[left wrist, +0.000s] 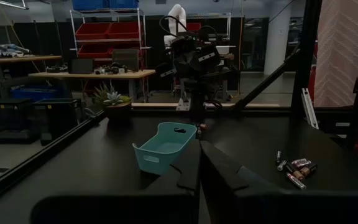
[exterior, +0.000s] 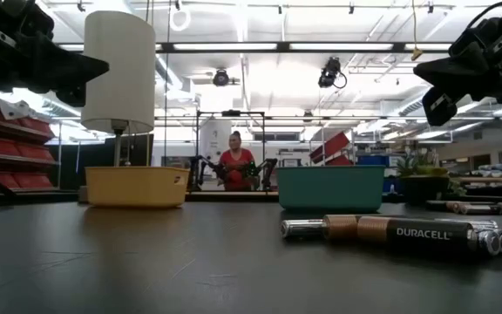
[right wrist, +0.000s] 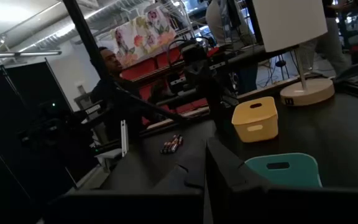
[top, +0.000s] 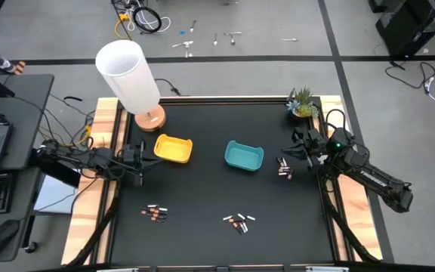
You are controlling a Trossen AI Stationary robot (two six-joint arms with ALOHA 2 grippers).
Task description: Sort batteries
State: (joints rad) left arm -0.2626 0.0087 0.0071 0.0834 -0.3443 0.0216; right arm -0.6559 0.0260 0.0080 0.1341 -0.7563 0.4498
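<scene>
the batteries lie in three loose clusters on the black table (top: 217,189), none of them in a tray: one cluster (top: 155,213) toward the front on the left side, a second cluster (top: 239,221) near the front centre, and a third cluster (top: 284,168) just beside the teal tray (top: 244,156) on its right; each is a handful of tiny thin cylinders, some dark with copper-coloured ends and others pale silver, lying on their sides at mixed angles, some touching; in the low view the nearest ones lie end to end and side by side, and one dark and copper cell (exterior: 417,233) reads duracell; the yellow tray (top: 174,149) sits to the left of the teal one, the two well apart, both toward the back half of the table; the left gripper (top: 140,178) hangs over the table's left edge, just left of the yellow tray, its arm stretched in horizontally from the left side, and its fingers are pressed together with nothing between them; the right gripper (top: 287,150) is raised by the right edge, between the teal tray and a small potted plant (top: 302,103), pointing toward the teal tray, its fingers likewise pressed together and empty; a white lamp (top: 132,78) stands at the back left corner
</scene>
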